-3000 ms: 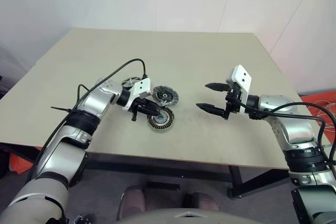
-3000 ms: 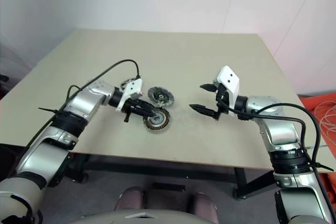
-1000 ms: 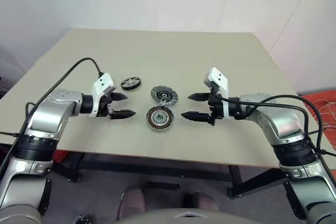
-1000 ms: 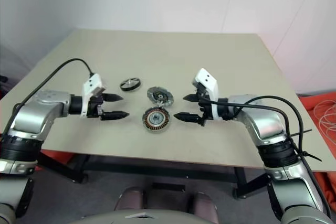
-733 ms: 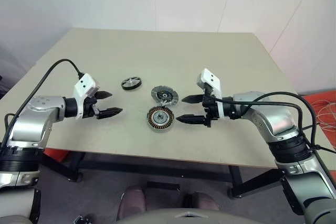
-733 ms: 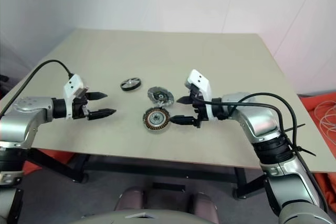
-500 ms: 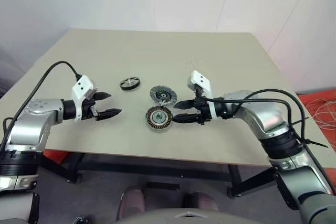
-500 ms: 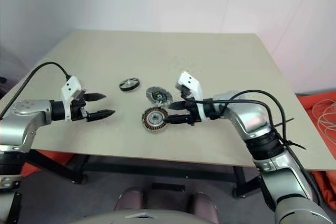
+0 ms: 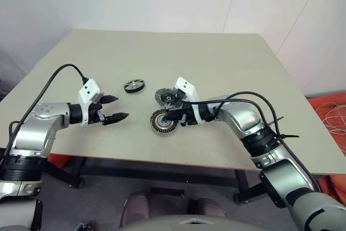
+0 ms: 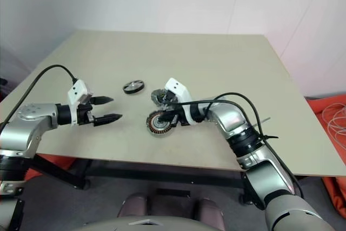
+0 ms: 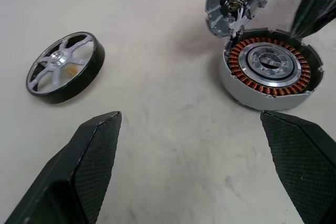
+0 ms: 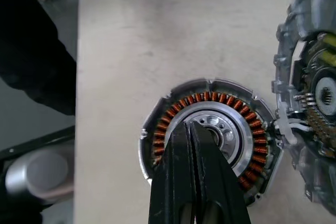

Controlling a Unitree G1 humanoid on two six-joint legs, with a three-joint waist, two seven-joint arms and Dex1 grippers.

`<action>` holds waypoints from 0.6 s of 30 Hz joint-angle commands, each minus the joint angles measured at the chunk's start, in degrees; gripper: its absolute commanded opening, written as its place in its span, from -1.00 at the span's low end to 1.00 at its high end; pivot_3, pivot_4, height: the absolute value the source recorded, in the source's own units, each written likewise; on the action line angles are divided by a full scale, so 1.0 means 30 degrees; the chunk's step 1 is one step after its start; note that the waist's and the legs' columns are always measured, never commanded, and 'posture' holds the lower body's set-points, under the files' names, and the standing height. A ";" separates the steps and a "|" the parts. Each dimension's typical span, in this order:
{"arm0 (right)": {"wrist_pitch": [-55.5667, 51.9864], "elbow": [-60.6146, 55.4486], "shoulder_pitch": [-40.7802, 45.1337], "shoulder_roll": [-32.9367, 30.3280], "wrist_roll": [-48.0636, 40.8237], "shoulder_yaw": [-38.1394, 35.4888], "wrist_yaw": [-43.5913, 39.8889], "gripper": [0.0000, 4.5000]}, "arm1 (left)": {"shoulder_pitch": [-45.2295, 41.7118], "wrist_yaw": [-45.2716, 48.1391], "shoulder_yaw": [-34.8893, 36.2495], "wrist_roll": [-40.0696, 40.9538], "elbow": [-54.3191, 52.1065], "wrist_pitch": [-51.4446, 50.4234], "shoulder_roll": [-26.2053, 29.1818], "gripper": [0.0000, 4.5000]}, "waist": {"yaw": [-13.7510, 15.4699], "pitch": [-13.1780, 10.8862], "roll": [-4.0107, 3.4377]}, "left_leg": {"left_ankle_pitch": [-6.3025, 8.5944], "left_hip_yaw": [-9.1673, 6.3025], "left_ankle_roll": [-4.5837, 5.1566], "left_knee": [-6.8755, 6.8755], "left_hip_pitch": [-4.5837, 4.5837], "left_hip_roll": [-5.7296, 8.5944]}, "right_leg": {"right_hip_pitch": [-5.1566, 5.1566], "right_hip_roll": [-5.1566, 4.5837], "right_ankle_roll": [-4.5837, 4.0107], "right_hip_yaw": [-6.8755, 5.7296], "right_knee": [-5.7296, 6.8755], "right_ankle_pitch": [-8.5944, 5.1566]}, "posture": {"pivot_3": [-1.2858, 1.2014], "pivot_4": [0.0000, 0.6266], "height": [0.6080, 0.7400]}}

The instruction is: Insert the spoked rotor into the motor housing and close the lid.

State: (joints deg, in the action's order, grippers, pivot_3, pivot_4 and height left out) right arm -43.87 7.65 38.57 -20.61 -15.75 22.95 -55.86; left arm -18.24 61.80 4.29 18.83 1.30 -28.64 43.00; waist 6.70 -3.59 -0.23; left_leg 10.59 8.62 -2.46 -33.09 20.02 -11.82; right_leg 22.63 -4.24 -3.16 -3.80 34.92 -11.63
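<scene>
Spoked rotor (image 11: 64, 66): flat on worktop (image 9: 216, 63), untouched, well apart from both grippers.
Right gripper (image 12: 191, 129): fingers pressed together, empty, tips over centre hub of motor housing (image 9: 164, 122).
Left gripper (image 9: 118, 108): fingers spread wide, empty, hovering off worktop; rotor just beyond tips, toward far edge; housing across to the right.
Lid (image 9: 168, 98): just behind housing, seemingly touching its rim.
Handling, judged: small, rigid, light; black rim likely less slippery than silvery spokes. Best taken across rim, edge to edge, kept level for seating over hub.
</scene>
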 commanded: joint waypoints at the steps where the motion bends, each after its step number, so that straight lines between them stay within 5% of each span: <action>1: 0.0952 0.0578 0.0664 0.0452 0.0430 -0.0048 0.0088 -1.00 | -0.0525 -0.0100 0.0106 0.0102 -0.0142 0.0444 0.0129 1.00 | -0.0014 0.0000 0.0000 | -0.0001 -0.0001 -0.0001 0.0000 0.0004 0.0000 | 0.0003 0.0000 0.0000 0.0000 0.0001 0.0000 | 0.03 -1.00 1.00; 18: 0.2729 0.4412 0.0640 0.1832 0.2625 0.0847 -0.0680 -1.00 | -0.0425 -0.0423 0.0106 0.0364 -0.0602 0.0055 0.0084 1.00 | -0.0425 0.0005 0.0008 | -0.0011 -0.0004 -0.0018 -0.0002 -0.0016 0.0000 | -0.0014 0.0000 -0.0008 -0.0001 0.0014 0.0004 | 0.03 -1.00 1.00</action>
State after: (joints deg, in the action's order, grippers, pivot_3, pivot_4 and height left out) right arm -35.88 19.55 40.03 -15.60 -9.03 23.79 -57.51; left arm -18.35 60.73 4.19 19.03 1.30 -28.75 42.96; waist 5.42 -3.58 -0.20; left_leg 10.57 8.60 -2.50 -33.09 19.95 -11.83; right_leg 22.57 -4.24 -3.18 -3.80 34.97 -11.61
